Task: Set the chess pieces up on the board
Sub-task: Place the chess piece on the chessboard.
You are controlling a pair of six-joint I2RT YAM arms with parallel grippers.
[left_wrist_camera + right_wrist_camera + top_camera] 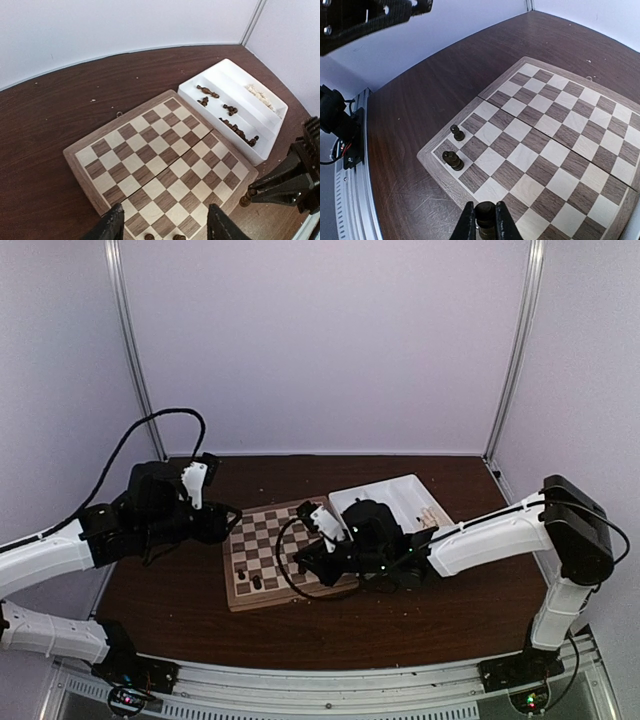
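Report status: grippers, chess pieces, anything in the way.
Left gripper open, empty. Right gripper shut on dark piece, over board. Two pieces standing on board; nothing blocking.

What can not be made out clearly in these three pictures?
Right wrist view: the dark piece in the right tool is cut off by the bottom edge; its kind is unclear.
Left wrist view: two dark pieces on the board are cut off by the bottom edge.
Top view: the right arm covers part of the white tray; the pale pieces are too small to count.
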